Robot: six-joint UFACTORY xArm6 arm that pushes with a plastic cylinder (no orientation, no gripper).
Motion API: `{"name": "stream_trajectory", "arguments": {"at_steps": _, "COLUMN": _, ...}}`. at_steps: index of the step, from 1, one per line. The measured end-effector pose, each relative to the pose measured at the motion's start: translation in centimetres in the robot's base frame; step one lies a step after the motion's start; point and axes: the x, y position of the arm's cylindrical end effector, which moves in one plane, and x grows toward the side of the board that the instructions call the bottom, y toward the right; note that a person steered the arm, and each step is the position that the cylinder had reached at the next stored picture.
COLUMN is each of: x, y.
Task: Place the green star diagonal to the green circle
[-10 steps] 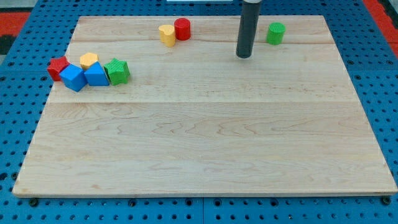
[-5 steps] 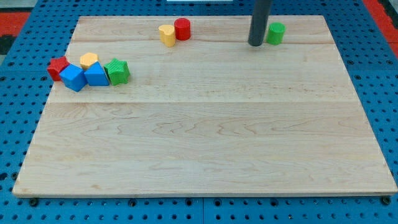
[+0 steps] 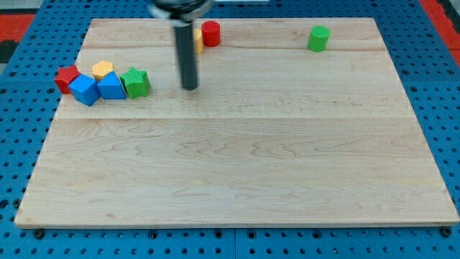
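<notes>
The green star [image 3: 135, 82] lies at the view's left, at the right end of a cluster of blocks. The green circle [image 3: 318, 38] stands far off at the view's top right. My tip [image 3: 190, 87] is on the board just right of the green star, a short gap away and not touching it. The rod rises from the tip toward the view's top and hides most of a yellow block [image 3: 198, 39].
A red block [image 3: 66, 78], a yellow block [image 3: 103, 70], a blue block [image 3: 85, 89] and a second blue block [image 3: 111, 85] sit packed left of the green star. A red cylinder [image 3: 210, 33] stands at the top, next to the half-hidden yellow block.
My tip has swept from beside the green circle at the top right across to the left and downward, ending near the green star. No block has moved.
</notes>
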Motion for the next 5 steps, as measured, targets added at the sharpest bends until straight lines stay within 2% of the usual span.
{"name": "stream_trajectory", "arguments": {"at_steps": 1, "x": 3.1, "y": -2.8}}
{"name": "stream_trajectory", "arguments": {"at_steps": 2, "x": -0.1, "y": -7.4}}
{"name": "stream_trajectory", "arguments": {"at_steps": 3, "x": -4.6, "y": -6.8}}
{"name": "stream_trajectory", "arguments": {"at_steps": 4, "x": -5.8, "y": -6.3}}
{"name": "stream_trajectory", "arguments": {"at_steps": 5, "x": -7.4, "y": -10.5}}
